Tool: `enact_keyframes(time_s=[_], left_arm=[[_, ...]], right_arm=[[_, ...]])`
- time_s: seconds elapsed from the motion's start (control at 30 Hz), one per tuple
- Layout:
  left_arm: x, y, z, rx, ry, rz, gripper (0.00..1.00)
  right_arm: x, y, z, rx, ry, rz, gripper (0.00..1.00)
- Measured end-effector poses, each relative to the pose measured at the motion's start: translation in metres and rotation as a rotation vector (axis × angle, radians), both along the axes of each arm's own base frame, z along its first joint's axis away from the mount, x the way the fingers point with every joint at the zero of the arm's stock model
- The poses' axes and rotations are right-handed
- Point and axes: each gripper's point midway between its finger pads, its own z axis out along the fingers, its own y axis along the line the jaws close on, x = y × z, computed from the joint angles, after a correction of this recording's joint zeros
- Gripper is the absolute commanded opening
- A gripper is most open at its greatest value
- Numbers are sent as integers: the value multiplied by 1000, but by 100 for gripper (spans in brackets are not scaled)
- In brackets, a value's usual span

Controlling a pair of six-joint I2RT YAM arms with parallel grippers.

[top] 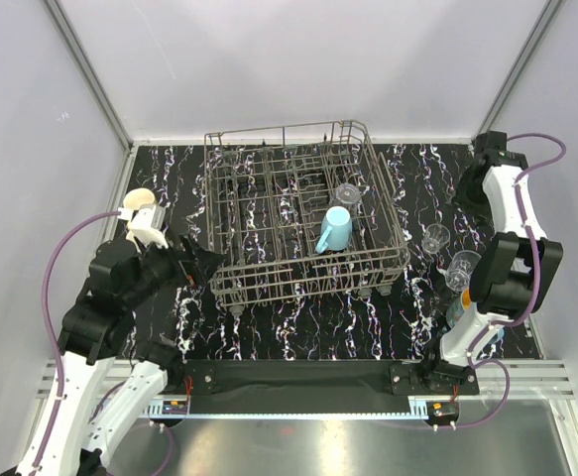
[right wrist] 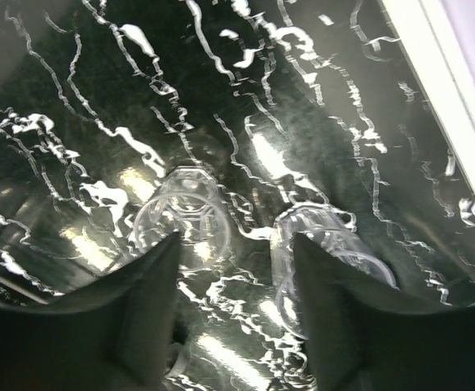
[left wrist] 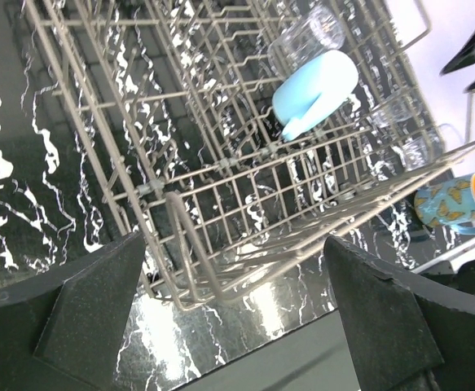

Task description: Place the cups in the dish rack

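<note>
The left arm reached high toward the near left corner of the dish rack (top: 388,260). The left end effector (left wrist: 235,244) was spread wide and empty, facing the corner wires. A light blue mug (left wrist: 314,94) lay tilted inside the rack, well beyond it. The right arm was folded down over the table (top: 298,332). The right end effector (right wrist: 235,240) was released just above two clear glasses (right wrist: 184,224).

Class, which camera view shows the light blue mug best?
The left wrist view: the light blue mug appears largest there, inside the dish rack. The top external view shows it smaller; the right wrist view does not show it.
</note>
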Motion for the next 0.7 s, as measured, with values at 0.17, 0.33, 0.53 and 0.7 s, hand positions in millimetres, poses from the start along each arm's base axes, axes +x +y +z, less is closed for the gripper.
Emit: enact_keyframes(time_s=[0.17,0.33,0.53,0.7], left_arm=[[-2,-1,7,-7,-12,-8,99],[-7,0,12,-6,-10,-14,99],[-10,0,17,-11,-18,-21,99],[-11,-2,18,-17,-20,-29,99]], right_arm=[[5,6,-10,37,-23,-7,60],[8,8,-17,50,-36,-4,44],[3,13,-31,78,-16,-4,45],[-9,16,-48,90,28,-5,46]])
